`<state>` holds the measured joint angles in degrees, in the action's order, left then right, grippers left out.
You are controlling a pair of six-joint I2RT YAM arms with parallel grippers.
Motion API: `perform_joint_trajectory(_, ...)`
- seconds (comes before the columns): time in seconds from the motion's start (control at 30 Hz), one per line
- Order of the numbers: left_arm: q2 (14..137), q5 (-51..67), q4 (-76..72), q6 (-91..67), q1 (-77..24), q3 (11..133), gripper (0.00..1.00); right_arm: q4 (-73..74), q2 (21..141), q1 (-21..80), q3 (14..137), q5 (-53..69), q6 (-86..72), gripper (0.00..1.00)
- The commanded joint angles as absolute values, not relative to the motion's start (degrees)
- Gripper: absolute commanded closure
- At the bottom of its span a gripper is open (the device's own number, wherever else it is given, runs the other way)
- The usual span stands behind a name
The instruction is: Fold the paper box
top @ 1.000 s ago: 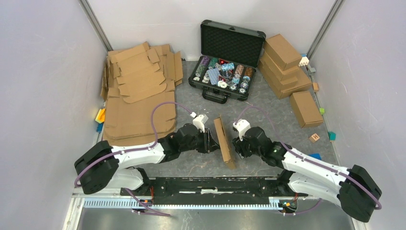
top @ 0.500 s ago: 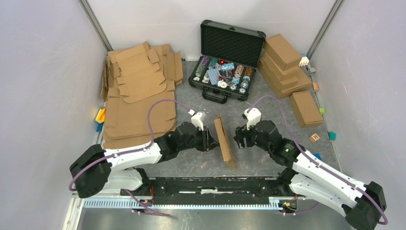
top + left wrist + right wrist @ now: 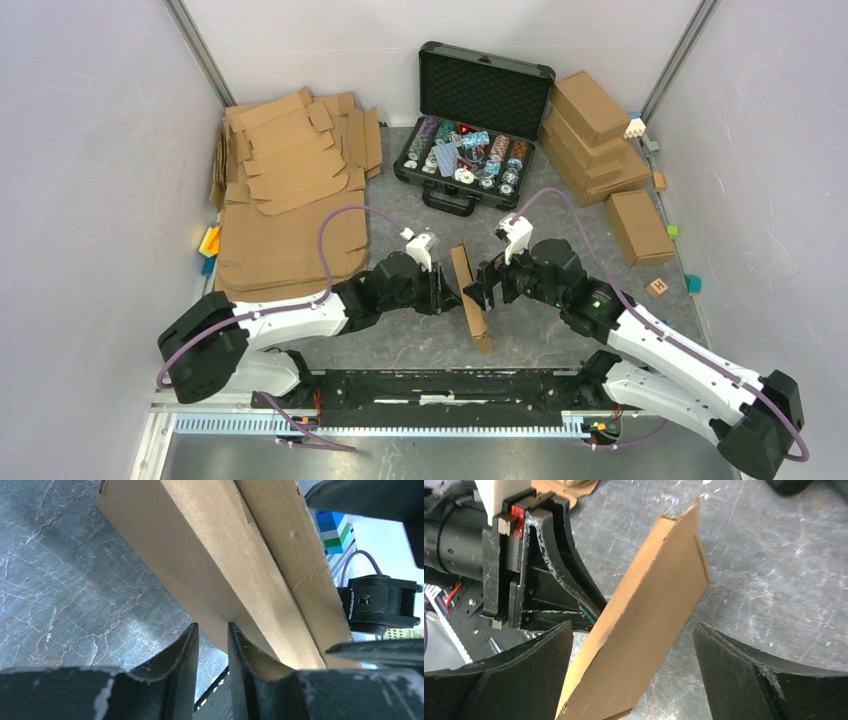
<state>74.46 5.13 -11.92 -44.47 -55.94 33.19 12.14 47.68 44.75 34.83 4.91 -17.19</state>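
Observation:
The paper box (image 3: 470,295) is not yet folded shut and stands on one long edge in the middle of the table, leaning slightly. My left gripper (image 3: 445,293) rests against its left face. In the left wrist view the box (image 3: 240,560) fills the top, and the left gripper (image 3: 212,627) has its jaws a narrow gap apart with the box's lower edge, floor and the black table edge showing between them. My right gripper (image 3: 485,290) is wide open on the box's right side. In the right wrist view the box's end (image 3: 649,615) stands between the spread fingers (image 3: 744,680) and touches neither.
A pile of flat cardboard blanks (image 3: 290,190) covers the back left. An open black case of poker chips (image 3: 470,140) sits at the back centre. Finished brown boxes (image 3: 595,135) are stacked at the back right, with one more box (image 3: 638,226) and small blocks (image 3: 657,288) nearby.
My right gripper drew back from the box, opened wide, then came in again round the box's end. The left gripper stayed against the box, which shifted slightly.

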Motion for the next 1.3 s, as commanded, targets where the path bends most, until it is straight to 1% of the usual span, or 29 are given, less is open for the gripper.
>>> perform_joint_trajectory(0.0,74.96,7.05,-16.59,-42.8,-55.72,35.38,0.66,14.37,51.25,44.69,39.71,9.88,-18.01,0.03)
perform_joint_trajectory(0.1,75.6,8.43,-18.93,-43.15,-55.74,35.35,0.66,17.07,51.56,45.88,40.77,7.37,-17.92,0.02)
perform_joint_trajectory(0.27,77.44,9.99,-20.98,-43.44,-55.87,36.19,0.67,22.78,53.4,51.31,43.28,-1.59,-17.96,0.02)
perform_joint_trajectory(0.37,77.38,9.5,-21.26,-43.59,-55.88,35.93,0.67,26.82,55.82,53.89,44.61,-6.51,-17.07,0.04)
perform_joint_trajectory(0.43,77.19,9.27,-21.2,-43.52,-55.89,35.7,0.67,28.71,57.01,55.05,44.89,-8.69,-16.86,0.08)
perform_joint_trajectory(0.5,76.97,9.1,-20.79,-43.35,-55.9,35.67,0.67,29.06,57.25,55.59,44.19,-8.99,-16.74,0.13)
perform_joint_trajectory(0.63,76.05,7.91,-18.62,-42.37,-55.81,35.88,0.67,30.12,56.78,55.9,43.59,-9.67,-16.16,0.36)
perform_joint_trajectory(0.73,73.42,6.35,-14.61,-40.86,-54.83,36.0,0.66,32.29,56.4,55.99,43.68,-11.25,-15.11,0.44)
perform_joint_trajectory(0.8,70.61,6.48,-12.56,-39.92,-53.24,35.5,0.65,33.28,55.21,55.96,43.56,-11.49,-14.29,0.52)
perform_joint_trajectory(0.97,62.59,7.2,-4.51,-34.72,-47.77,36.24,0.58,33.02,52.15,55.99,42.57,-4.53,-9.67,0.59)
perform_joint_trajectory(1.03,59.9,8.39,-2.37,-32.4,-45.61,36.77,0.52,32.93,51.64,55.94,42.21,-2.73,-8.62,0.6)
perform_joint_trajectory(1.17,54.97,6.82,2.92,-26.41,-43.32,37.94,0.34,32.75,52.17,55.99,41.93,-1.49,-7.76,0.62)
perform_joint_trajectory(1.27,54.64,4.18,5.57,-20.36,-42.85,39.9,0.28,31.76,53.13,55.98,41.84,-0.33,-7.04,0.63)
